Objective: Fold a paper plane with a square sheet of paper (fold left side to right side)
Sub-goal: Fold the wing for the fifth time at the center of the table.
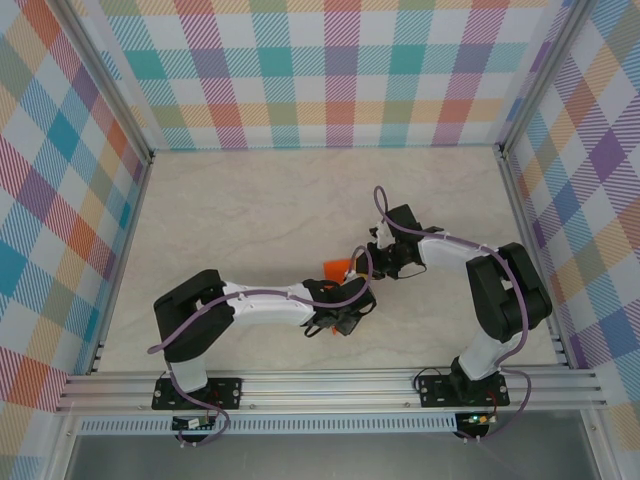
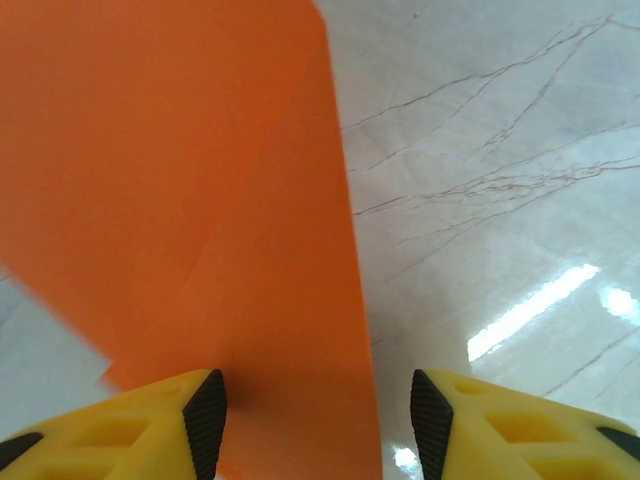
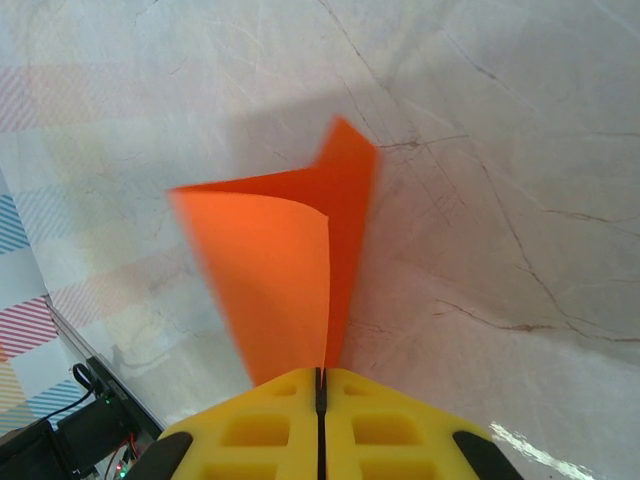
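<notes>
plaid walls (image 1: pixel 340 70): pastel check panels on three sides, upper part of the top view.
desk (image 1: pixel 250 200): pale marbled surface with thin grey veins; bare apart from the items below.
left arm (image 1: pixel 260 305): black and white, lower left, reaching toward frame centre.
right arm (image 1: pixel 500 290): black and white, lower right, reaching left to meet the other just below centre.
square sheet of paper (image 1: pixel 338 266): bright orange, partly folded, between the two arm tips. in the left wrist view it covers the left half of the frame (image 2: pixel 200 200), with a diagonal crease line. in the right wrist view it rises curled from the bottom centre (image 3: pixel 290 260).
right gripper (image 3: pixel 321 385): yellow fingers pressed together, pinching the sheet's lower edge.
left gripper (image 2: pixel 318 420): yellow fingers with black pads (image 2: pixel 205 420), held apart; the sheet runs down between them, nearer the left pad.
</notes>
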Tool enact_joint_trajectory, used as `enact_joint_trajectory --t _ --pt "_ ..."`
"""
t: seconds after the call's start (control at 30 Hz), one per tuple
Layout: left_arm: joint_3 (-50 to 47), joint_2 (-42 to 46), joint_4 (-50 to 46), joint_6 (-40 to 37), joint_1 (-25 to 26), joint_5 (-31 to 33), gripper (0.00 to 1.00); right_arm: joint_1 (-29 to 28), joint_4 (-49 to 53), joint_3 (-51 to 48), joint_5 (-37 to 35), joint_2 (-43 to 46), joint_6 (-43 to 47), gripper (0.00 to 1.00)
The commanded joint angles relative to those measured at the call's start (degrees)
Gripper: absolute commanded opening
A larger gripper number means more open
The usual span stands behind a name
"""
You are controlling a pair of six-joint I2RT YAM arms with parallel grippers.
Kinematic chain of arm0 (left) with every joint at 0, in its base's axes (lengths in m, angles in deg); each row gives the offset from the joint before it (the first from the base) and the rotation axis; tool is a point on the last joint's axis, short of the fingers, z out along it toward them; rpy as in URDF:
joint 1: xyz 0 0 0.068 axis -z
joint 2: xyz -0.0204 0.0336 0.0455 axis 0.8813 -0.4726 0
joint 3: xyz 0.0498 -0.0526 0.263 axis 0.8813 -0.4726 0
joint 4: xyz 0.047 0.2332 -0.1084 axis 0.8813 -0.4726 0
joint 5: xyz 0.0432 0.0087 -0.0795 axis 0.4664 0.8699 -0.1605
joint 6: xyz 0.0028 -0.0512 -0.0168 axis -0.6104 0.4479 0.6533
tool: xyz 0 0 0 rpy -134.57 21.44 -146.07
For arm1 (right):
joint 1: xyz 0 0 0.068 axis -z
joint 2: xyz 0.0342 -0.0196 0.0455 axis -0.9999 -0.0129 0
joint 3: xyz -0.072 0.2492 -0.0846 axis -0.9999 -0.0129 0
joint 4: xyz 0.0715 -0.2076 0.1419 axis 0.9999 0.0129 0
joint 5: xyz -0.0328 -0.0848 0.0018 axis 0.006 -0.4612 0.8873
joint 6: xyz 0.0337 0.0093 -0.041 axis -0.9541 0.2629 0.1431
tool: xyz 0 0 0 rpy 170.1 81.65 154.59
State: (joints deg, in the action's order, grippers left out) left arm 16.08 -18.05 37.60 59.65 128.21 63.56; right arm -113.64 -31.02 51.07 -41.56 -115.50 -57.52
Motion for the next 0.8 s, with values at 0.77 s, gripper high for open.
enact_joint_trajectory --t 0.77 --pt "3.98 -2.91 -4.28 2.13 3.19 3.45 0.34 -1.02 4.11 2.51 -3.12 -2.31 -1.16 0.07"
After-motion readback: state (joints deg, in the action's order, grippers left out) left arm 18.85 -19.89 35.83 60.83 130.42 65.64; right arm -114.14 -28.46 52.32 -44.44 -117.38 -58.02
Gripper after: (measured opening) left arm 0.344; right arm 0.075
